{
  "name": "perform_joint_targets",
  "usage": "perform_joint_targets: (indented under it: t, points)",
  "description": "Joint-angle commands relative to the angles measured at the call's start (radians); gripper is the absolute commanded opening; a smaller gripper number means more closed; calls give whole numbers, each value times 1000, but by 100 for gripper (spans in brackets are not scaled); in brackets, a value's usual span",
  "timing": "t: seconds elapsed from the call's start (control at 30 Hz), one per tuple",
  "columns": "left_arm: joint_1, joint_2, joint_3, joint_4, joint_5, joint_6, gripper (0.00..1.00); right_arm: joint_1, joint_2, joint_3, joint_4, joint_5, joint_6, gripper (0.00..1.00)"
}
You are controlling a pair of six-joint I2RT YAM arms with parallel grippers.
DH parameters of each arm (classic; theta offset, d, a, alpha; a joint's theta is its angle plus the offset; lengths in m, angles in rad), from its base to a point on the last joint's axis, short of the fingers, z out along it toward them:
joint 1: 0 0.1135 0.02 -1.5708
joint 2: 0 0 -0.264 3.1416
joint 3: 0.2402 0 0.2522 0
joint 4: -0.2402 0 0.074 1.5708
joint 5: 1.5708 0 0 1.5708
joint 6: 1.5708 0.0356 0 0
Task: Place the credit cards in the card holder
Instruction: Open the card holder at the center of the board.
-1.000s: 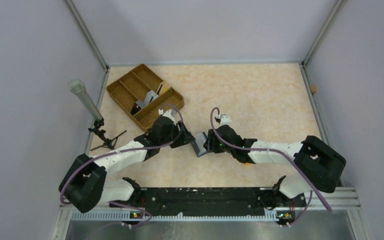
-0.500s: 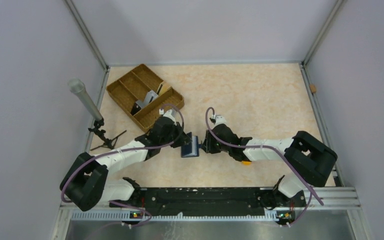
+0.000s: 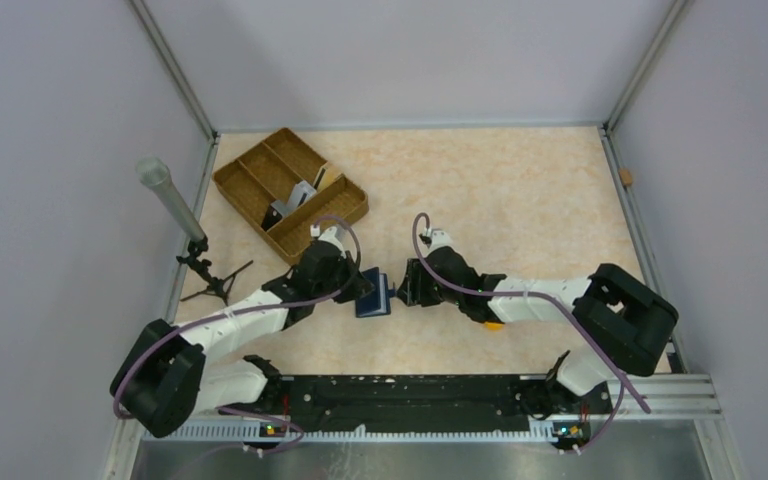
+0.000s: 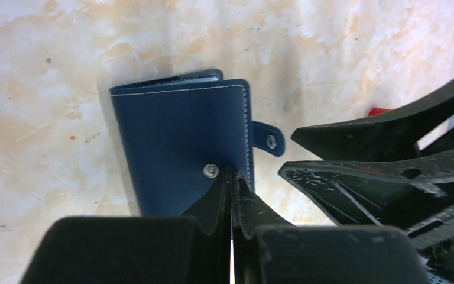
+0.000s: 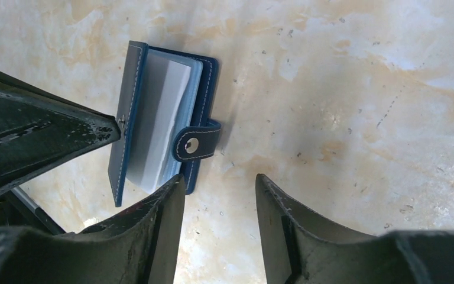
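The navy card holder [image 3: 373, 297] lies on the table between my two grippers, folded almost closed. Its snap tab [image 5: 196, 144] hangs loose and pale inner sleeves [image 5: 159, 124] show at the gap. My left gripper [image 4: 232, 173] is shut, its tips pressed against the cover's outer face [image 4: 177, 136] beside the snap stud. It pinches nothing that I can see. My right gripper [image 5: 219, 183] stands open and empty just right of the holder, one finger near its lower corner. Grey credit cards [image 3: 295, 200] lean in the woven tray.
The brown woven divided tray [image 3: 250, 165] sits at the back left. A grey cylinder [image 3: 165, 195] on a small black tripod [image 3: 205, 270] stands by the left rail. A small orange piece [image 3: 493, 324] shows under the right arm.
The card holder was open between the grippers; it now lies folded nearly closed, a little further left. The left gripper has shut against its cover. The right gripper is still open.
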Motion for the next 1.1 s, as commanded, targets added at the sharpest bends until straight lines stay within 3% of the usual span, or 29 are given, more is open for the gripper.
perform_joint_targets:
  t: [0.0, 0.23, 0.37, 0.6, 0.77, 0.93, 1.07]
  points:
    - [6, -77, 7, -26, -25, 24, 1, -5, -35, 38, 40, -15, -12, 50]
    - [7, -145, 19, -135, -71, 48, 31, 25, 35, 114, 3, 41, -15, 54]
    - [8, -174, 17, -156, -73, 49, 39, 30, 97, 157, -8, 77, -21, 51]
    - [9, -204, 25, -191, -88, 51, 41, 48, 149, 236, -130, 177, -23, 36]
    - [10, -203, 31, -193, -85, 57, 54, 47, 100, 261, -188, 163, -23, 0]
    - [9, -181, 44, -171, -52, 64, 76, 47, -60, 272, -321, 191, -47, 0]
    - [10, -143, 41, -73, 24, 59, 86, 47, -137, 274, -389, 167, -57, 0]
